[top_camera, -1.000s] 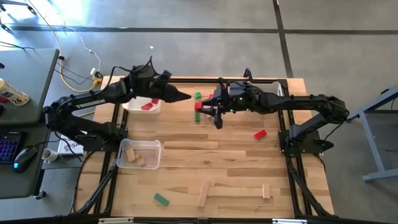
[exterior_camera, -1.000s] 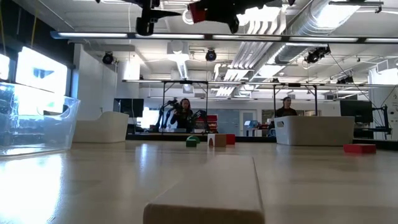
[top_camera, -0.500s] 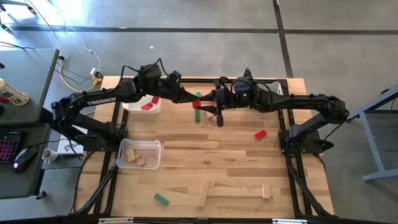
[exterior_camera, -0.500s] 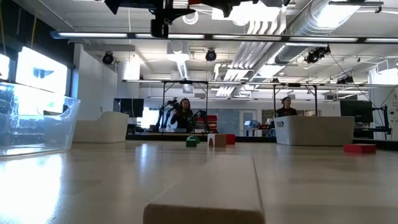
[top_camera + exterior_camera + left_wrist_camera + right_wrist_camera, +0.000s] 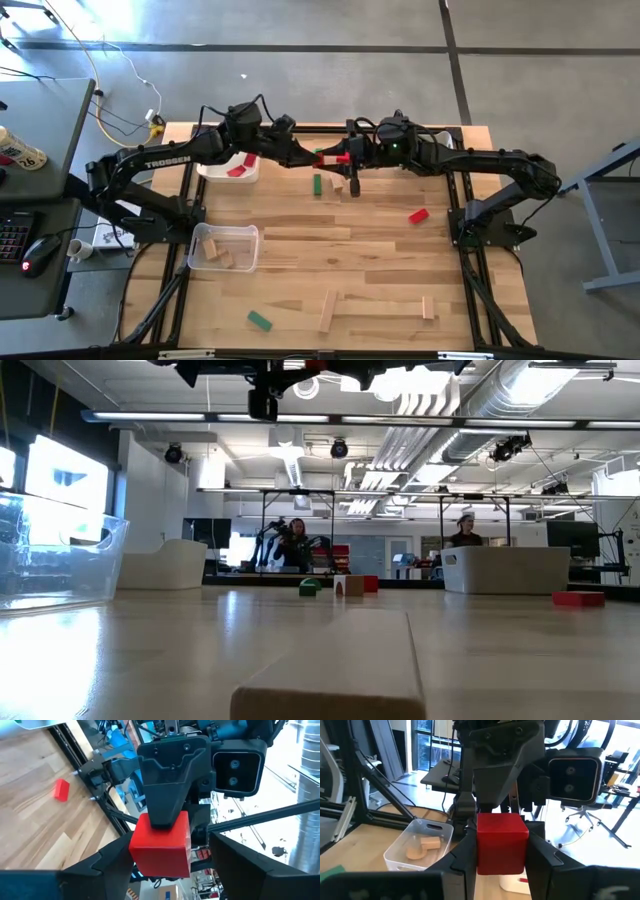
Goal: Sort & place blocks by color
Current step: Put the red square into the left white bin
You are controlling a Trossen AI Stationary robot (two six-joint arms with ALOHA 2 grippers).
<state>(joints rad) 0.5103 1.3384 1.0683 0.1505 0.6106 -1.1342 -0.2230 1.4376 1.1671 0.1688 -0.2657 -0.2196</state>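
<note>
My right gripper (image 5: 501,857) is shut on a red cube (image 5: 501,842), one of the blocks, high above the table's far middle (image 5: 330,158). My left gripper (image 5: 165,865) faces it from the table's left. It is open, with one finger on each side of the cube (image 5: 161,842), on the faces the right fingers leave free. Whether a left finger touches the cube I cannot tell. Lying flat on the table are a green block (image 5: 317,183), a red block (image 5: 418,215) and another green block (image 5: 260,320). My right gripper pinches the red cube by two opposite faces (image 5: 481,851) between its two fingers. The fingers lie about level and come from the table's right. The cube is lifted clear, high over the table, and pokes out toward the left gripper.
A white bin (image 5: 232,170) with red blocks stands at the far left. A clear bin (image 5: 222,247) with light wood blocks stands nearer. Light wood bars (image 5: 327,310) (image 5: 428,308) lie near the front edge. Another white bin (image 5: 505,570) stands at the far right.
My left gripper has gone toward the table's right and rolled, so its open fingers now stand around the red cube. My right gripper has rolled too and carried the cube a little up and toward the far edge, meeting the left one.
</note>
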